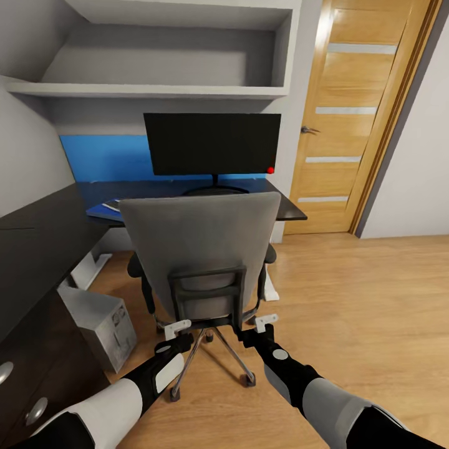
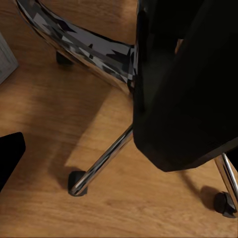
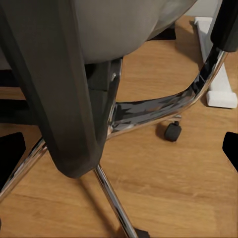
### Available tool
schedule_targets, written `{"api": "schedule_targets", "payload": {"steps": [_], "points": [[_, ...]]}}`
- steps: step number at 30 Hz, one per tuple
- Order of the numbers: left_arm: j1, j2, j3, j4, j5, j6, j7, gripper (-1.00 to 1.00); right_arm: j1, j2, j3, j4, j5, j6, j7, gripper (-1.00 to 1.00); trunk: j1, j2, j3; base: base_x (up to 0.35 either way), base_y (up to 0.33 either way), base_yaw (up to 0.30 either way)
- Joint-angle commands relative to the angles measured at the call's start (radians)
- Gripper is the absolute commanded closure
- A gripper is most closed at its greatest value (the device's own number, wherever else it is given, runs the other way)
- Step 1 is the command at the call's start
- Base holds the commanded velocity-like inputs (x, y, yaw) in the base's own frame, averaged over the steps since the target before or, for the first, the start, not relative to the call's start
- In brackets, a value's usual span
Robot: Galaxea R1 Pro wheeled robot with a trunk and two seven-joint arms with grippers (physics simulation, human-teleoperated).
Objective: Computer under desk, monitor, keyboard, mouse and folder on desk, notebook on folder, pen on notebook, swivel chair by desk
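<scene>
Swivel chair (image 1: 199, 249) is seen at frame centre, back turned to the camera, tucked near the desk (image 1: 287, 209) below the monitor (image 1: 212, 143). Judged light-rolling on casters but apt to spin; best taken at the stiff black back frame, both sides. Both arms are extended forward at lower frame, left gripper (image 1: 173, 328) and right gripper (image 1: 267, 322) flanking that frame, fingers spread, nothing clamped. Computer (image 1: 103, 324) sits lower left.

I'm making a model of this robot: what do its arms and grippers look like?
Both arms are black with pale grey-white shell panels. The right arm carries a round grey disc on its black wrist section. The left gripper and right gripper each end in small black, blocky fingers. No cables are visible.
</scene>
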State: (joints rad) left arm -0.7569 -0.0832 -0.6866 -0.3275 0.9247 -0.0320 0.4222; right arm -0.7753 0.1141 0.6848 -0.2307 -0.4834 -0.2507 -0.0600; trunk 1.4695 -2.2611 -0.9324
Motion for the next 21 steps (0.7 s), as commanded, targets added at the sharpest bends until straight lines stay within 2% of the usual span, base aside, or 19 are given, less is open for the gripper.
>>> {"api": "schedule_targets", "payload": {"steps": [1, 5, 21], "points": [[-0.001, 0.000, -0.008, -0.001, 0.009, -0.003, 0.006, -1.00, -0.001, 0.000, 0.009, 0.001, -0.005, -0.003, -0.006, -1.00, 0.000, 0.000, -0.001, 0.022, 0.000, 0.000], [-0.001, 0.002, -0.008, -0.001, 0.009, -0.003, 0.007, -1.00, -0.001, 0.001, 0.009, 0.001, -0.005, -0.003, -0.006, -1.00, 0.000, 0.000, -0.001, -0.047, 0.000, 0.000], [-0.001, 0.001, -0.008, -0.001, 0.008, -0.003, 0.007, -1.00, -0.001, 0.001, 0.009, 0.002, -0.004, -0.002, -0.006, -1.00, 0.000, 0.000, -0.001, -0.327, 0.000, 0.000]]}}
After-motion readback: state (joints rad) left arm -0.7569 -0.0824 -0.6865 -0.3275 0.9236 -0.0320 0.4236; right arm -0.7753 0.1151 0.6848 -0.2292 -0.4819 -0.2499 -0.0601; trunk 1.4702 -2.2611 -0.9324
